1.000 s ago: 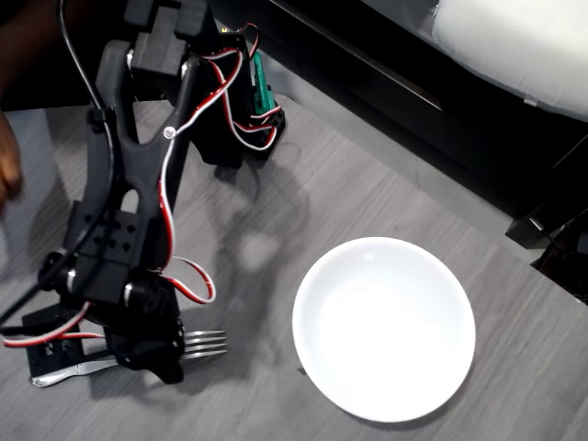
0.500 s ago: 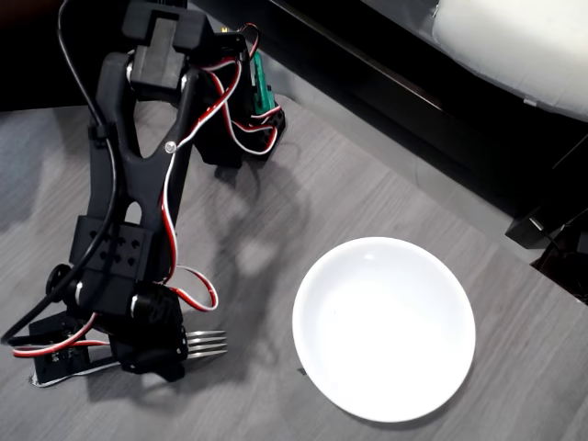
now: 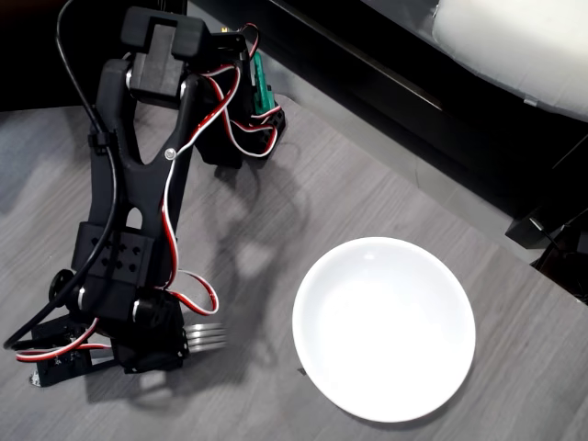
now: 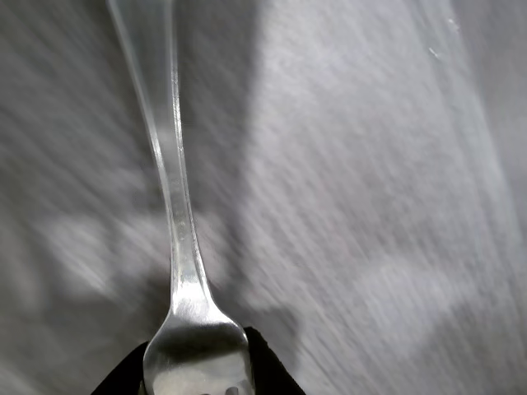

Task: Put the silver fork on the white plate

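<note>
Now silver fork [image 3: 208, 335] shifted slightly upward.

Overhead view is sharp and evenly lit; soft arm shadows fall right of the arm on the grey desk [image 3: 367, 193], mild glare on the white plate [image 3: 384, 328], far edge dark. Wrist view is blurred and streaky, silver fork [image 4: 177, 239] soft with dull highlights, broad shadow behind it.

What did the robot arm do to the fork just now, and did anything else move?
The gripper came down over the silver fork, covering the handle that earlier stuck out to the left in the overhead view. The tines shifted up slightly. Whether the fork is gripped yet is unclear. A hand at the left edge went away. The white plate stayed put.
</note>
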`<state>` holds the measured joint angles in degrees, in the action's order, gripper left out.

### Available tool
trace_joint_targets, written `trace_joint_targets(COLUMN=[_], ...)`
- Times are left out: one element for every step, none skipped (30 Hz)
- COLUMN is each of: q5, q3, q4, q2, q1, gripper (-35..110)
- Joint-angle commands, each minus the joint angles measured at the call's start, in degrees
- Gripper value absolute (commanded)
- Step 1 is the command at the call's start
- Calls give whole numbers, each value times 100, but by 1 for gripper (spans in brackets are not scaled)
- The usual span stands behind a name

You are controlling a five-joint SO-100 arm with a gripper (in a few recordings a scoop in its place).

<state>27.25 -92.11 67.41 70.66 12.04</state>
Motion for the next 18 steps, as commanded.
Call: trace_joint_targets(q5=[-18, -18, -18, -18, -18, -18, -18, -18, -18, -18, -18, -18, -18, -18, -18, -18, -18, -18], q3=[220, 220, 220, 220, 220, 220, 220, 220, 220, 220, 220, 220, 220, 220, 220, 229, 229, 229], q4=[-26, -26, -26, -26, -18, -9, 0, 18, 44, 70, 97, 132, 167, 202, 246, 299, 360, 431], q2=[0, 0, -9, -9, -9, -9, 9, 26, 62, 97, 158, 237, 325, 439, 580, 721, 879, 1046], q1=[-62, -62, -62, -62, -62, -62, -62, -62, -62, -62, -53, -53, -53, -53, -70, -88, -123, -176], gripper=[1, 0, 0, 0, 0, 0, 0, 0, 0, 0, 0, 0, 0, 0, 0, 0, 0, 0])
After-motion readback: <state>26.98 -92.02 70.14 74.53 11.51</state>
